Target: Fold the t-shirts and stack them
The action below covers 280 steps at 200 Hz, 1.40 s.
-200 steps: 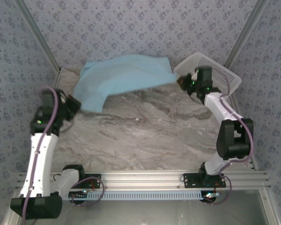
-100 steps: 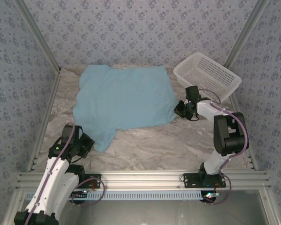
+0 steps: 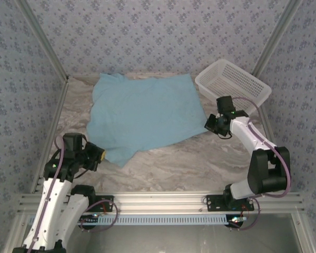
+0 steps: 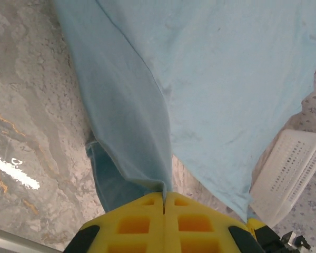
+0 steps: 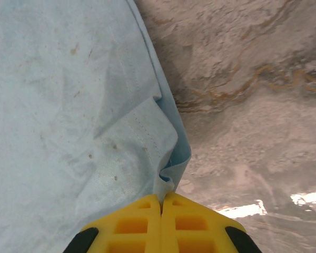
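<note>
**Laying the shirt flat: no fold made yet**

We are holding the light blue t-shirt (image 3: pixel 145 116) by two of its corners while it is lying spread over the far half of the bench (image 3: pixel 200 158). It is reaching from near the far-left corner across to just beside the white mesh basket (image 3: pixel 237 84), which is sitting at the far-right corner. No lettering is showing on the upper face, so we are judging that the printed side is facing down.

The left gripper (image 4: pixel 164 196) is hovering near the left edge. Its yellow jaws are pressed together and pinching a gathered tip of cloth, and the shirt is running away from that tip in a long crease. The right gripper (image 5: pixel 161 199) is working at the shirt's right edge, near the basket. Its jaws are likewise closed tight, pinching a small bunched corner with a stitched hem.

As we are reading it, the task is sitting at its opening stage. The shirt is spread nearly flat, though the near-left corner is trailing out in a point and the pinched corners are puckering. We are seeing no fold in the cloth and no stack anywhere on the bench, so the folding and stacking are all waiting to be done.
</note>
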Motion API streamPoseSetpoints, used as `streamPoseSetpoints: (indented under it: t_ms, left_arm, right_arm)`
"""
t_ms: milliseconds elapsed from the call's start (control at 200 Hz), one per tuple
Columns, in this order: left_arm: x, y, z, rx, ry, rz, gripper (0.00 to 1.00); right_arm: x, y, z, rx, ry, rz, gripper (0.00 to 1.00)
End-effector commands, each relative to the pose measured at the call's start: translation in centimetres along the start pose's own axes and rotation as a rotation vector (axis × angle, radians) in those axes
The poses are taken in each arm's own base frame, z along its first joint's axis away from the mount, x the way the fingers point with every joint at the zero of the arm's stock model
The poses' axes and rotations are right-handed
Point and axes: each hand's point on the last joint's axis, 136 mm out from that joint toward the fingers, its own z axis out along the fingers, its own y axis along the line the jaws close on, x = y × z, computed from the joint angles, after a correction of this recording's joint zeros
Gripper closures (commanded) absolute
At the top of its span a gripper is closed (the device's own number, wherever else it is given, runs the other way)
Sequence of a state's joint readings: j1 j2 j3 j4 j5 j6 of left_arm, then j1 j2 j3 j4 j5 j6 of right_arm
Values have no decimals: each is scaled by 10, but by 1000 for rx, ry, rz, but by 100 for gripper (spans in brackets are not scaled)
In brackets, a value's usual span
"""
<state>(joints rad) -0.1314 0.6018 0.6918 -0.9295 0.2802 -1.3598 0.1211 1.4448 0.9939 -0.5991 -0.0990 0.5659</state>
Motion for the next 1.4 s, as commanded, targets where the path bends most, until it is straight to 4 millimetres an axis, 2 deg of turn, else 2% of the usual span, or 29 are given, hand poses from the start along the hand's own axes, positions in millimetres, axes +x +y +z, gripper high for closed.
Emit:
streamPoseSetpoints:
  t_ms: [0, 130, 225, 400, 600, 759, 794, 899, 969, 1024, 1059, 1104, 1144, 1244, 1394]
  left_arm:
    - [12, 17, -4, -55, 53, -31, 100]
    - [19, 39, 10, -93, 96, -54, 100]
    - [16, 55, 20, -134, 85, -47, 100]
    - [-6, 70, 40, -209, 1, 33, 100]
    - [-38, 92, 54, -444, -84, 213, 100]
    - [-45, 108, 51, -580, -84, 265, 100]
    - [-43, 108, 48, -587, -78, 270, 99]
    - [-32, 97, 34, -594, -78, 358, 68]
    - [-25, 88, 19, -616, -93, 434, 53]
    - [-17, 73, 12, -594, -96, 522, 52]
    - [-9, 63, 12, -564, -86, 595, 56]
    - [7, 49, 20, -507, -45, 693, 62]
    - [24, 42, 31, -474, 17, 765, 64]
    - [57, 45, 56, -496, 118, 898, 64]
    - [74, 54, 92, -572, 182, 950, 56]
  right_arm:
    - [-4, -17, -14, 66, -13, -13, 100]
    - [-3, -20, -8, 66, 5, -8, 100]
    - [0, -21, 2, 71, 23, -17, 100]
    - [13, -17, 18, 63, 68, -18, 100]
    - [31, -18, 32, 81, 122, -7, 100]
    - [47, -31, 38, 109, 157, 33, 100]
    - [49, -34, 38, 116, 159, 37, 100]
    - [47, -36, 38, 122, 154, 35, 100]
    - [46, -37, 37, 118, 152, 40, 100]
    - [45, -36, 37, 112, 151, 42, 100]
    - [44, -35, 36, 107, 150, 43, 100]
    - [44, -34, 36, 102, 151, 44, 100]
    - [44, -34, 36, 99, 152, 46, 100]
    - [44, -33, 35, 93, 153, 52, 100]
    - [47, -34, 33, 84, 154, 52, 100]
